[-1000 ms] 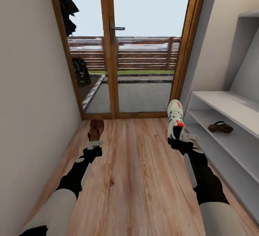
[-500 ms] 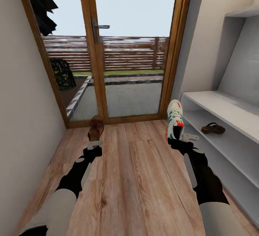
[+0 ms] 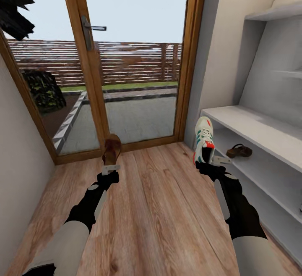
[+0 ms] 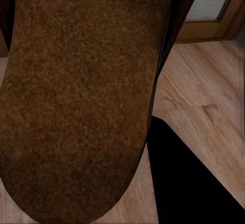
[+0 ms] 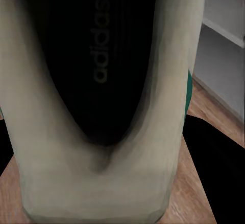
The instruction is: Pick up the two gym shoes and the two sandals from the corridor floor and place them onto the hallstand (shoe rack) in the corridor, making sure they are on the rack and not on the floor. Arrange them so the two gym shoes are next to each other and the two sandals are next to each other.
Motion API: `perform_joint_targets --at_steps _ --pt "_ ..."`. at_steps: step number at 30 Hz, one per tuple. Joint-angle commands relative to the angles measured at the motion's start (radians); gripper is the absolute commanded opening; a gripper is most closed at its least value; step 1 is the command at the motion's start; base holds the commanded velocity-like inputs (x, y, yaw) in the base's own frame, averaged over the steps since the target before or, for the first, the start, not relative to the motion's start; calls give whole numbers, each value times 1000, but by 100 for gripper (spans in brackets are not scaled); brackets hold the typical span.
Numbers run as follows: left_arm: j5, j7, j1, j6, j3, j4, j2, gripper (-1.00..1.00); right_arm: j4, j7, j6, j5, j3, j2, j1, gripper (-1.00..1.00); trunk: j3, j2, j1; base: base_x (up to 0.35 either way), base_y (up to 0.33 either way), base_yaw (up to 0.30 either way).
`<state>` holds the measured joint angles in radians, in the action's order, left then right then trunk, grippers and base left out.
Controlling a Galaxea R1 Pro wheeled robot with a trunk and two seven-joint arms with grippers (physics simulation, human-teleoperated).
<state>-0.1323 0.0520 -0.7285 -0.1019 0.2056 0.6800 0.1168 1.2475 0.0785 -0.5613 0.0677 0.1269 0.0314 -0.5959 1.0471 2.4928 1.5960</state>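
Gym shoe in my right pincer: the white sneaker (image 3: 204, 139) with green stripes and a red-orange heel stands toe-up above the right pincer (image 3: 207, 164), which I have clamped on its heel end. In the right wrist view its dark insole (image 5: 97, 55) with printed lettering faces the camera.
Sandal in my left pincer: the brown sandal (image 3: 111, 150) points away from me, held at its near end by the left pincer (image 3: 110, 168), clenched on it. The left wrist view shows its tan footbed (image 4: 76, 96) close up.
Second sandal: a dark brown sandal (image 3: 239, 151) lies flat on the upper open shelf of the hallstand (image 3: 260, 129), near its door-side end.
Hallstand: it runs along my right side; its stepped wall shelves (image 3: 272, 15) rise above the flat top.
Corridor floor: wood-grain planks (image 3: 159, 208) lie under both arms; both held shoes are off it.
Surroundings: a wood-framed glass door (image 3: 126, 57) with a handle (image 3: 90, 28) stands ahead, with a slatted fence (image 3: 126, 61) beyond.
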Motion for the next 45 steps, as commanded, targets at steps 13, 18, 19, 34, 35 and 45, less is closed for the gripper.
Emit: perform_joint_targets --at_steps 13,18,19,34,35,45 --pt "-13 6 0 -5 6 3 1 -100 1 6 -5 7 0 1 -1 -100 1 0 0 289 208 -264" --pt "-13 6 0 -5 6 3 1 -100 1 6 -5 9 0 1 -1 -100 1 0 0 273 215 -263" --pt "-13 6 0 -5 6 3 1 -100 1 6 -4 9 0 1 -1 -100 1 0 0 241 193 -263" --pt "-13 6 0 -5 6 3 1 -100 1 6 -5 11 0 1 -1 -100 1 0 0 50 40 -264" --pt "-14 6 0 -5 6 3 1 -100 1 6 -5 11 0 1 -1 -100 1 0 0 0 0 -263" --pt "-15 6 0 -5 6 3 2 -100 1 6 -5 11 0 1 -1 -100 1 0 0 0 36 -264"
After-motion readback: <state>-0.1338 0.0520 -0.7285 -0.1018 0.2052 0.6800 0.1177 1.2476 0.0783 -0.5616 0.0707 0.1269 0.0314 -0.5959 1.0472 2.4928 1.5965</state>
